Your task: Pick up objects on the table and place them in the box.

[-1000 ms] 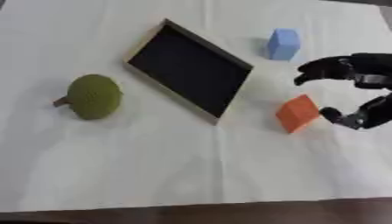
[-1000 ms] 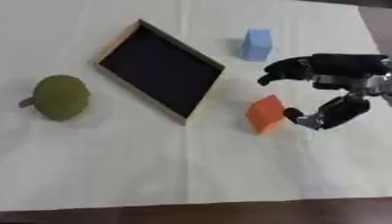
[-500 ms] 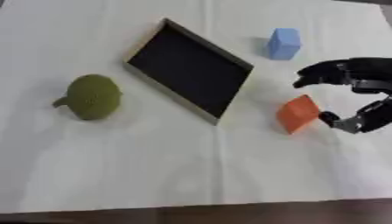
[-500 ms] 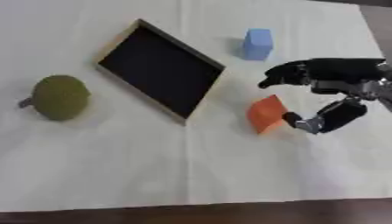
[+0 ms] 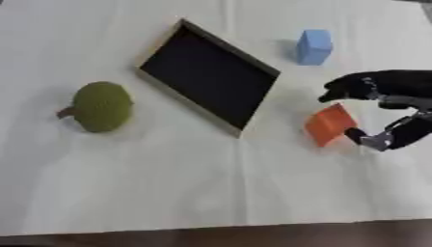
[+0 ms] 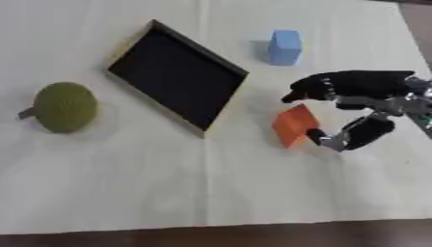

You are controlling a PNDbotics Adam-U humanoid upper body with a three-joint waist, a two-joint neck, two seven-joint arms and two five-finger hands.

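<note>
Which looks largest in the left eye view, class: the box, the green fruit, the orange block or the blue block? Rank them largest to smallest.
1. Box, clearly largest.
2. Green fruit.
3. Orange block.
4. Blue block.
</note>
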